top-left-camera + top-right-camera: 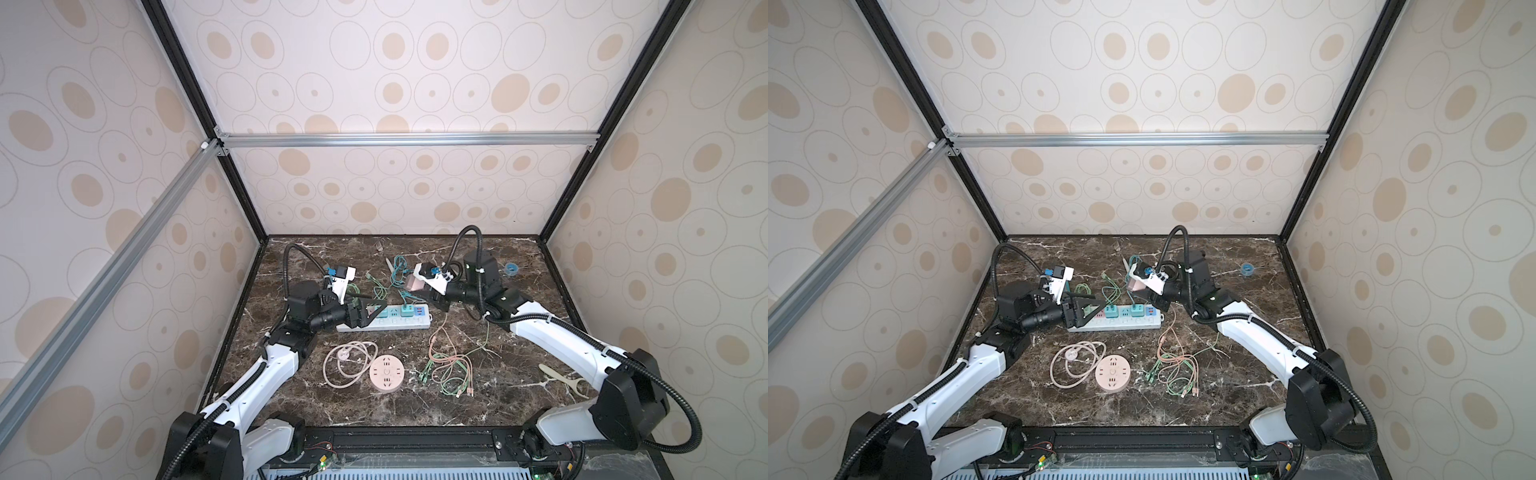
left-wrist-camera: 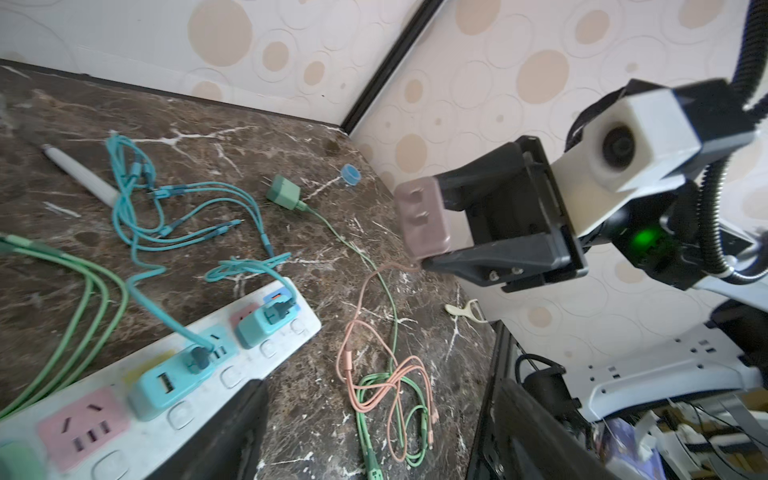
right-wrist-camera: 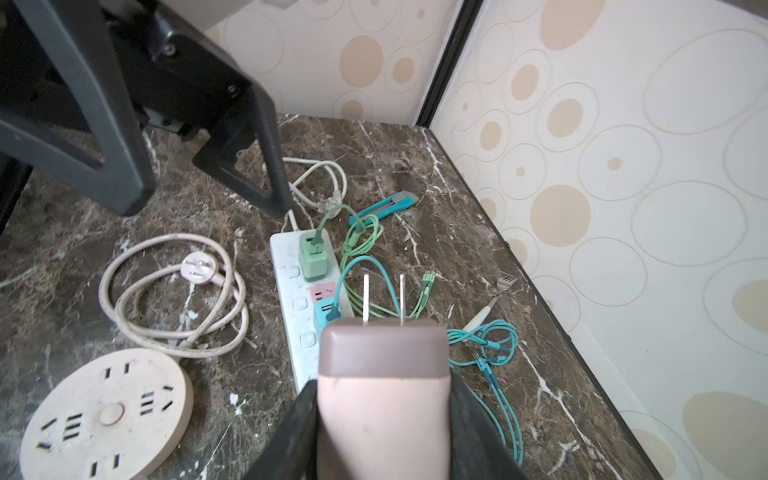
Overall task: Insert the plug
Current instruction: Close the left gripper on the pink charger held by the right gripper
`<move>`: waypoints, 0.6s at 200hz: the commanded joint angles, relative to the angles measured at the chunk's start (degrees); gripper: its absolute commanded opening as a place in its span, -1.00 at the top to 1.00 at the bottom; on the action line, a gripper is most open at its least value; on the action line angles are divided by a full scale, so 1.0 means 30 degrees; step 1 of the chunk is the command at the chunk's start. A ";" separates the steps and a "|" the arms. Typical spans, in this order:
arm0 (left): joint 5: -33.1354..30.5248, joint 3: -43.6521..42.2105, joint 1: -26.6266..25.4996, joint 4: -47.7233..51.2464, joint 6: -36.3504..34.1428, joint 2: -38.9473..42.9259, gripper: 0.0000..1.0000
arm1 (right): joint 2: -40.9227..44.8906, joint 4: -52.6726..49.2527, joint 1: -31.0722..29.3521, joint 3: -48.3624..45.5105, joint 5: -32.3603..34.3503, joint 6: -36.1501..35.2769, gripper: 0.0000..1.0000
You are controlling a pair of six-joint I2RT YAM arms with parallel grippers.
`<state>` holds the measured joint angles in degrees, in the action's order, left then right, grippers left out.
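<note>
One pink plug (image 3: 382, 374), clamped in right gripper (image 3: 384, 419), raised near power strip (image 3: 291, 291)

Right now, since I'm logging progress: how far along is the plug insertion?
Done: a green adapter and two teal adapters sit in the power strip. In hand: the right hand grips the pink adapter in the air, prongs bare. Left: seat it in the free pink socket. The left hand is open by the strip's end.
</note>
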<state>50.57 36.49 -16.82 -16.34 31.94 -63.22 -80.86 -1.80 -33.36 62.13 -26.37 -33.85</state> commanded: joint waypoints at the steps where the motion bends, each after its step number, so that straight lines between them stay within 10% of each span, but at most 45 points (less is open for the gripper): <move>1: 0.1513 0.0694 -0.0278 -0.1484 0.0272 0.0074 -0.73 | 0.0297 -0.1016 -0.1010 0.0955 0.1094 -0.2092 0.22; 120: 0.1891 0.0741 -0.0711 -0.2749 0.1411 -0.1426 -0.51 | -0.0686 -0.1530 -0.4203 0.1848 0.2958 -0.4109 0.24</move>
<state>54.92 36.49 -18.48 -22.46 35.97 -67.33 -81.93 -6.00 -44.71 65.73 -19.25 -42.81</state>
